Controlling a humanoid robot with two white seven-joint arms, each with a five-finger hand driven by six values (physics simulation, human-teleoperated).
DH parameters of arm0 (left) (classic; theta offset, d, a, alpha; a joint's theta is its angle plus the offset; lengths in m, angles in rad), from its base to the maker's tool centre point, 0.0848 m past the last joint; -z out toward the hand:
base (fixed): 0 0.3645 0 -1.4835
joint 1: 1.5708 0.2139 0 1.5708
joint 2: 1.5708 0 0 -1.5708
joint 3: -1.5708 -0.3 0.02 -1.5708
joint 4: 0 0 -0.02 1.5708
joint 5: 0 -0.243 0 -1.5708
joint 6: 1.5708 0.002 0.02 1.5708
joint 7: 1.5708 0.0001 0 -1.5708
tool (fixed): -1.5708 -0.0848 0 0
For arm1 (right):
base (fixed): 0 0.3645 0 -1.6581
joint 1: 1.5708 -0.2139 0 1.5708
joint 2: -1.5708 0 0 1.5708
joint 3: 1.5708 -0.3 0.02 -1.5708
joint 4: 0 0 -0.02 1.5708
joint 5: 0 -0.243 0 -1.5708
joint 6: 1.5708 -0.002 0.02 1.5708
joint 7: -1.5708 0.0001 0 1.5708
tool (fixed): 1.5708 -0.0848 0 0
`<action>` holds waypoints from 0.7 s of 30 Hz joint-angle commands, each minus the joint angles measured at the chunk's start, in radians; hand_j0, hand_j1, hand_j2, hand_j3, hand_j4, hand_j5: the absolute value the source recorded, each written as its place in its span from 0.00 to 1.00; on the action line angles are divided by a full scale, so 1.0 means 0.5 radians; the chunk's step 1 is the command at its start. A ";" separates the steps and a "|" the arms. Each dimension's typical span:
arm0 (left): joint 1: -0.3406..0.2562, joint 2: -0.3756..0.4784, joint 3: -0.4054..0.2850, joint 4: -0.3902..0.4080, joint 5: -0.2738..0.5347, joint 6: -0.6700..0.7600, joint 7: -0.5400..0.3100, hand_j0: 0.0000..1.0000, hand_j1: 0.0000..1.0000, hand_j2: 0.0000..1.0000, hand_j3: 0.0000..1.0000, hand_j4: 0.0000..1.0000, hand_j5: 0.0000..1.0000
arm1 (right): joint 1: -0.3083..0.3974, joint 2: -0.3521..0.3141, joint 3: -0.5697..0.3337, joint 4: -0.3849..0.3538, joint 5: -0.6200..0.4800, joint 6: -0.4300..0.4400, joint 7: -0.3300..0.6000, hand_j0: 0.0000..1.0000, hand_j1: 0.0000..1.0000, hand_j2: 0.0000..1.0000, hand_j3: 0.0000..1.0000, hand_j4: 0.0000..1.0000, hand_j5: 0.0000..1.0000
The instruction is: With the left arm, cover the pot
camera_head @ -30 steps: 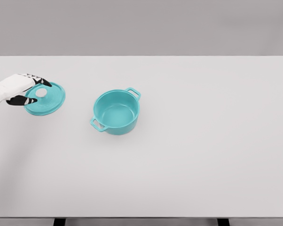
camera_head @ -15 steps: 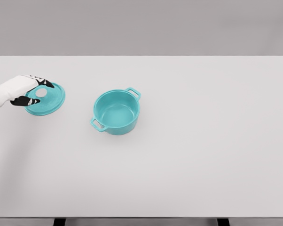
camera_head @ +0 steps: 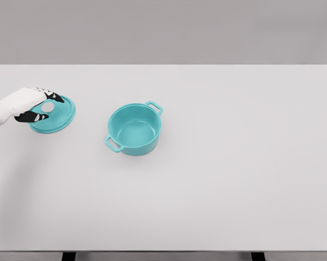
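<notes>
A teal pot [camera_head: 134, 129] with two side handles stands open and upright left of the table's middle. Its teal lid [camera_head: 56, 116] with a white knob [camera_head: 45, 107] lies flat on the table at the far left, apart from the pot. My left hand [camera_head: 43, 106] reaches in from the left edge and sits over the lid. Its black-tipped fingers [camera_head: 54, 97] curl over the far side of the knob and the thumb presses the near side. The right arm does not show.
The white table [camera_head: 218, 163] runs across the whole view, its front edge near the bottom. Nothing lies between the lid and the pot. A grey wall stands behind.
The left hand has slid a little right onto the lid, and the thumb and fingers have drawn in around the knob. Lid and pot have stayed in place.
</notes>
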 commanded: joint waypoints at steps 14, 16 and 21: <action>-0.003 -0.015 0.002 0.023 0.004 0.003 0.001 0.65 0.65 0.65 0.65 0.65 0.65 | 0.000 0.000 0.000 -0.001 0.000 0.000 0.000 1.00 1.00 1.00 1.00 1.00 1.00; -0.003 -0.015 0.002 0.026 0.001 0.003 0.001 0.65 0.65 0.65 0.65 0.65 0.65 | 0.000 0.000 0.000 0.002 0.000 0.000 0.000 1.00 1.00 1.00 1.00 1.00 1.00; -0.003 -0.015 0.002 0.050 0.001 0.003 0.001 0.65 0.65 0.65 0.65 0.65 0.65 | 0.000 0.000 0.000 -0.001 0.000 0.000 0.000 1.00 1.00 1.00 1.00 1.00 1.00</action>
